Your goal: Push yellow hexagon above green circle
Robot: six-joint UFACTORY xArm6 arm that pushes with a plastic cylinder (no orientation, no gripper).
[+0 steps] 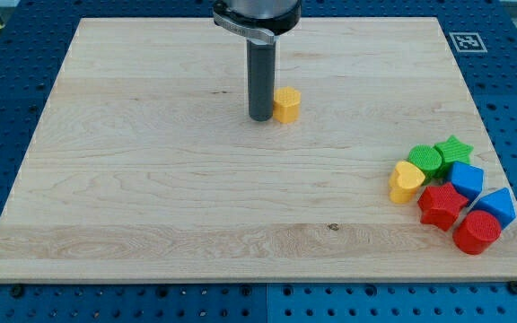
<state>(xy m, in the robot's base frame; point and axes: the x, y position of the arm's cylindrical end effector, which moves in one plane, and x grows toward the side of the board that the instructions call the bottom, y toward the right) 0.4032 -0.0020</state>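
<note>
The yellow hexagon (286, 104) lies on the wooden board in the upper middle of the view. My tip (260, 117) rests on the board just to the hexagon's left, touching or nearly touching it. The green circle (425, 161) sits far off at the view's right, at the top left of a cluster of blocks.
The cluster at the right holds a green star (454, 148), a yellow heart (407, 182), a blue block (466, 179), a red star (441, 205), a blue triangle-like block (495, 207) and a red round block (477, 233). The board's right edge (501, 152) runs close by.
</note>
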